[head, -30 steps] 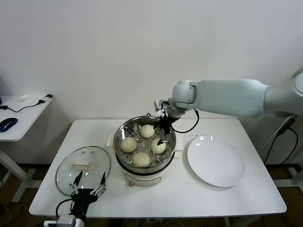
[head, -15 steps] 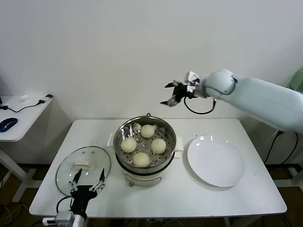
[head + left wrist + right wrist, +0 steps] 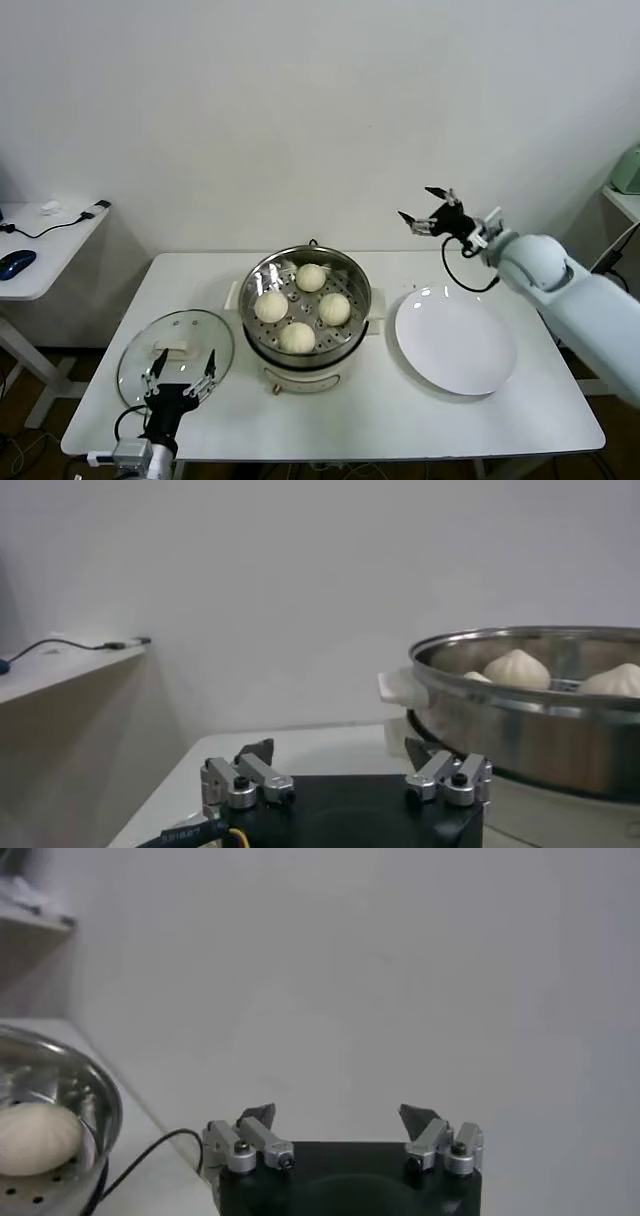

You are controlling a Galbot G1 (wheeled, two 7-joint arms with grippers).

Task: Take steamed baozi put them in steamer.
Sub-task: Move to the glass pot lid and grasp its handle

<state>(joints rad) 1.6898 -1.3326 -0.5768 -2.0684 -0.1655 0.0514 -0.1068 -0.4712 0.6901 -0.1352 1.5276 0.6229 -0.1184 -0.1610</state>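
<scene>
In the head view, four steamed baozi [image 3: 300,307] sit on the perforated tray inside the steamer [image 3: 306,352], which stands upright in the middle of the white table [image 3: 400,410]. One glass lid [image 3: 176,355] lies flat to its left, and one white plate [image 3: 456,343] lies to its right. The right gripper [image 3: 426,207] is raised above the far right part of the table, its fingers spread wide and holding nothing. The left gripper [image 3: 181,366] hovers low at the near edge by the lid, its fingers also apart and empty. No writing is readable.

In the left wrist view, the left gripper's open fingers [image 3: 252,755] point toward the back wall, left of the steamer; three baozi tops show over the rim.

In the right wrist view, the right gripper's open fingers [image 3: 416,1120] face the wall; one baozi [image 3: 38,1136] shows in the steamer.
</scene>
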